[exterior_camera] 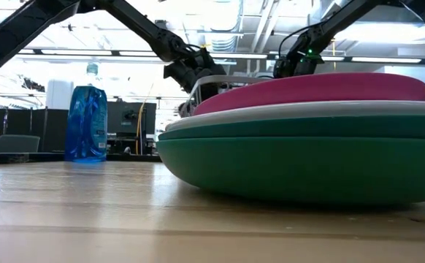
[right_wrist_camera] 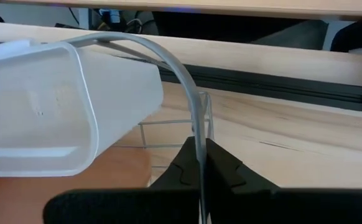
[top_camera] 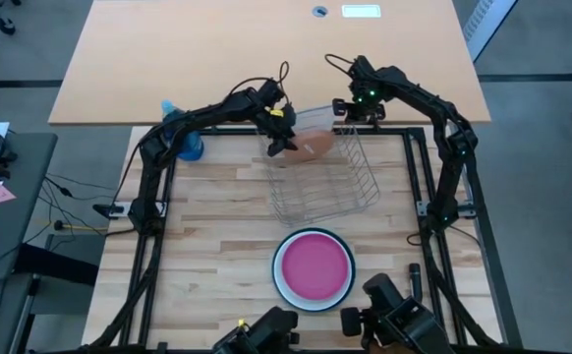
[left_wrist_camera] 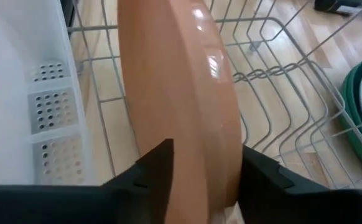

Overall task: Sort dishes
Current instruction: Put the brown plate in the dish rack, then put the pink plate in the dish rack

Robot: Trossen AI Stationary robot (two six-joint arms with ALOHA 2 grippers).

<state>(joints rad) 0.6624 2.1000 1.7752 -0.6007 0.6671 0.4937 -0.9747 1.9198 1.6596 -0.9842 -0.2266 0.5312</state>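
Salmon-orange plate (left_wrist_camera: 175, 93) in left pincer (left_wrist_camera: 203, 168) – apparently unmarked, over rack (left_wrist_camera: 280, 106).

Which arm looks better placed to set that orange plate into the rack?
The left: its gripper already clamps the orange plate over the wire rack. The right gripper grips the rack's rim.

The pale wood-plank counter (top_camera: 217, 236) carries a wire dish rack (top_camera: 325, 187) toward its far edge, a blue dish-soap bottle (top_camera: 186, 138) at the far left corner, and near the front edge a stack of plates (top_camera: 313, 269), dark green at the bottom and magenta-pink on top.
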